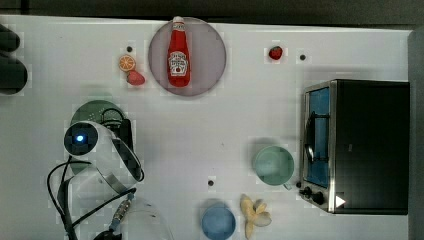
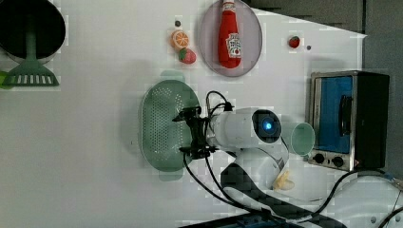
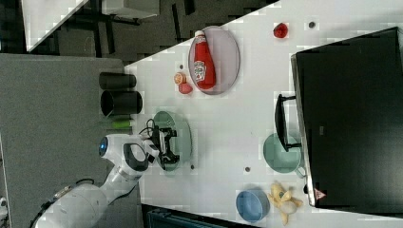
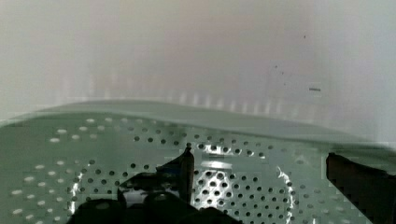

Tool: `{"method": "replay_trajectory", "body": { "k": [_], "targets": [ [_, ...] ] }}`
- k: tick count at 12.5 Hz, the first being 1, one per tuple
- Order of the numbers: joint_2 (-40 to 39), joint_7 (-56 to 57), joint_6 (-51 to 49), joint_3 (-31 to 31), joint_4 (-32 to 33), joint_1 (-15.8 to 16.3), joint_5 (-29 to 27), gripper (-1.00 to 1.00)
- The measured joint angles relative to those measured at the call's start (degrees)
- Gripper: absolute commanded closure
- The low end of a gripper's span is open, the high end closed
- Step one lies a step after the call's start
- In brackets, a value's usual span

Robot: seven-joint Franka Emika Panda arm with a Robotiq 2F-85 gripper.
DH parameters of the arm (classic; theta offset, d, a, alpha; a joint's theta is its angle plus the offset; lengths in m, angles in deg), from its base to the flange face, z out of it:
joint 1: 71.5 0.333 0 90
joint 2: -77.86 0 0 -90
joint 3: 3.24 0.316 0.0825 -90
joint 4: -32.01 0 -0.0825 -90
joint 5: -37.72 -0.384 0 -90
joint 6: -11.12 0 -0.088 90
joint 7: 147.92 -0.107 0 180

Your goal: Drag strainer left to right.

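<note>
Black gripper (image 2: 192, 133) fingers stand spread wide apart, holding nothing, poised over the strainer (image 2: 161, 126) bowl at its 3 o'clock rim in the left view; likely so one finger can hook the wall for dragging. Pale green, the strainer sits on the white table (image 2: 95, 166) at the top view's 9 o'clock side. Its probable path toward 3 o'clock leads to the mint cup (image 1: 273, 165) and toaster oven (image 1: 357, 145), which could obstruct travel.
</note>
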Motion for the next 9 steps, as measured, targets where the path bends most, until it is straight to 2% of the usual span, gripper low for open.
{"method": "replay_trajectory", "body": {
  "k": [4,9],
  "targets": [
    [-1.0,-1.5,1.3,-1.9,-0.6,0.1,-0.6,-1.00],
    [-0.6,-1.5,1.5,-2.4,-0.2,-1.3,-1.2,-1.00]
  ]
}}
